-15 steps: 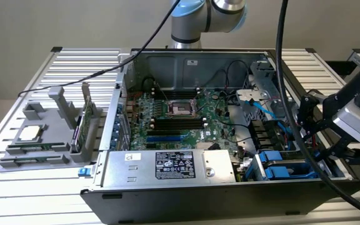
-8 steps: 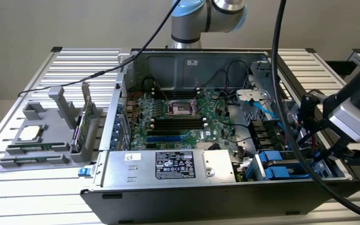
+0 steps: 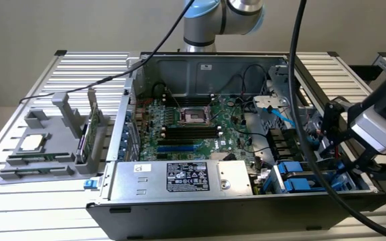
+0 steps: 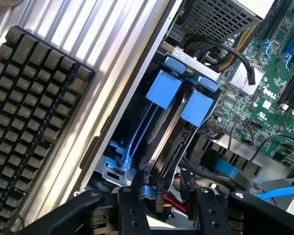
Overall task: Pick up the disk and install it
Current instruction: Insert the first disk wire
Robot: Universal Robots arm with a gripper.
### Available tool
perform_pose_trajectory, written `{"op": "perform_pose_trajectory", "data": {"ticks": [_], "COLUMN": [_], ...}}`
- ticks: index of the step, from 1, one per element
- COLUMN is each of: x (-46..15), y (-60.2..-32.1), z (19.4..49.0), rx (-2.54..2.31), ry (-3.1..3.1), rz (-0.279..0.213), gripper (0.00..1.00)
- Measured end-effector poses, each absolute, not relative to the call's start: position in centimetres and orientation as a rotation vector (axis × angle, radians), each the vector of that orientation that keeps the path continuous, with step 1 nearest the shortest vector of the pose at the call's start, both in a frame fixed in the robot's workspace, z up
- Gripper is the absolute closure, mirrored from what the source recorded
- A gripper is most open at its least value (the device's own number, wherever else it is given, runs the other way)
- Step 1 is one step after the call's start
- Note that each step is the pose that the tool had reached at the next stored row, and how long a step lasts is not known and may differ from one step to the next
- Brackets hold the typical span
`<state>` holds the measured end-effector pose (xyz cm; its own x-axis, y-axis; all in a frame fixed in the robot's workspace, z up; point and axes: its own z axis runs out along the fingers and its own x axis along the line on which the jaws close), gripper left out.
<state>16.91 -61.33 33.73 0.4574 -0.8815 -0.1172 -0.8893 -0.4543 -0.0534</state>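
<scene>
Disk [image 4: 159,127] in bay, just beyond open pincer [image 4: 167,208].

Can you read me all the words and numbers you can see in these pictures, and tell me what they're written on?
"DELL": white letters on the green motherboard, seen in the wrist view.
Black-and-white label on the silver power supply box: print too small to read.
Small white sticker on the computer case's back wall: too small to read.
Other markings on the motherboard: too blurred to read.
</scene>
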Motion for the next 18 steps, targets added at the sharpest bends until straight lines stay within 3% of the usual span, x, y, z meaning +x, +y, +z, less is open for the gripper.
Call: {"op": "perform_pose_trajectory", "data": {"ticks": [8, 9, 10, 12, 18], "x": [16.61, 16.57, 16.51, 16.42, 16.21], "y": [-61.51, -61.53, -61.55, -61.60, -61.71], "z": [33.74, 33.74, 33.74, 33.74, 33.74], "rx": [-2.575, -2.574, -2.572, -2.569, -2.560], "ry": [1.599, 1.602, 1.604, 1.609, 1.623], "rz": [0.109, 0.109, 0.109, 0.109, 0.108], "gripper": [0.56, 0.65, 0.65, 0.78, 0.83]}}
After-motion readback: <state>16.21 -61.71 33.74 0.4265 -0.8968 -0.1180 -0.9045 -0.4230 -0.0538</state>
